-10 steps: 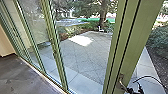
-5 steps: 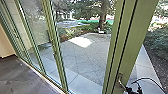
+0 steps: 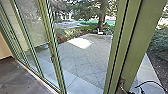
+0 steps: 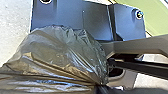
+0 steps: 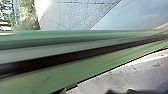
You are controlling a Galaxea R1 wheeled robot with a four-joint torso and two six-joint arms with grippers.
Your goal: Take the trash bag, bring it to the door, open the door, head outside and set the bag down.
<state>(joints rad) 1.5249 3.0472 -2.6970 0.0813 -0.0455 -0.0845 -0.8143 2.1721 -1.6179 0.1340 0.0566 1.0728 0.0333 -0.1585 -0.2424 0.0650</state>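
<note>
Relative to the preceding head view, my camera has shifted: the broad green door frame point(image 3: 143, 47) looms wider and its metal handle point(image 3: 121, 83) sits lower, suggesting progress at the doorway to the grey paved yard point(image 3: 85, 60). The translucent brown-grey plastic trash bag point(image 4: 57, 57) is in the left gripper point(image 4: 100, 86), jaws apparently narrow on its gathered neck; its body is cut off. The right gripper's jaw state I cannot tell.

Your R arm's wrist point(image 3: 142, 91) pokes up, dark, at the head cam's lower R edge, w/ a thin cable point(image 3: 150, 81) arching over it. In L wrist cam, your jointed bar point(image 4: 140, 47) runs by the dark plate point(image 4: 72, 17) w/ round corner fittings.
</note>
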